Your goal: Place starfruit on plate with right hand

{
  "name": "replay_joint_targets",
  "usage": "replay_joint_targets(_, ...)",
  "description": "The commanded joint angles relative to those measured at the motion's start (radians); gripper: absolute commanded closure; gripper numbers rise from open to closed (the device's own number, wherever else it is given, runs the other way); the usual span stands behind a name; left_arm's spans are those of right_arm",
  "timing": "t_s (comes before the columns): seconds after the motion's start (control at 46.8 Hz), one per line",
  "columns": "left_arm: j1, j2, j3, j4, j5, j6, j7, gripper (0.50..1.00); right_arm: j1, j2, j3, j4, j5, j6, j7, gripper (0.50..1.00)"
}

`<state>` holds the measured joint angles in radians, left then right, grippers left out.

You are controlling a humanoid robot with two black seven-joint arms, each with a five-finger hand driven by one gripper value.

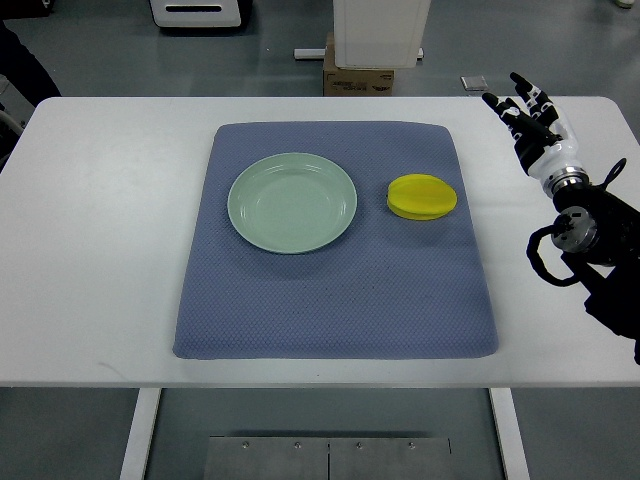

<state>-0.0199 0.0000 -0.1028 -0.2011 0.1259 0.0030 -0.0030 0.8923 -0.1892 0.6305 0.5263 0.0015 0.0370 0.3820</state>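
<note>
A yellow starfruit [422, 196] lies on the blue-grey mat [330, 300], just right of a pale green plate [292, 202] that holds nothing. My right hand [527, 115] hovers over the table's far right corner, well to the right of the starfruit. Its fingers are spread and point away from me, with nothing in them. The right forearm [590, 235] with its black cables comes in from the right edge. My left arm does not show.
The white table [100, 250] carries the mat in its middle. Beyond the far edge stand a cardboard box [357, 78] under a white unit and a white machine base [200, 13] on the grey floor.
</note>
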Motion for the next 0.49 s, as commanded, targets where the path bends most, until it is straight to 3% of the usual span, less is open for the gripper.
replay_joint_targets(0.0, 0.0, 0.0, 0.0, 0.0, 0.0, -0.001, 0.0, 0.5, 0.007, -0.003, 0.0, -0.014, 0.0, -0.003, 0.0, 0.5)
replay_joint_targets(0.192, 0.0, 0.0, 0.0, 0.0, 0.0, 0.0, 0.0, 0.5, 0.02, 0.002, -0.002, -0.101, 0.0, -0.005, -0.006, 0.5)
replay_joint_targets(0.47, 0.0, 0.0, 0.0, 0.0, 0.0, 0.0, 0.0, 0.5, 0.017, 0.008, -0.002, -0.106, 0.0, -0.002, 0.001, 0.5)
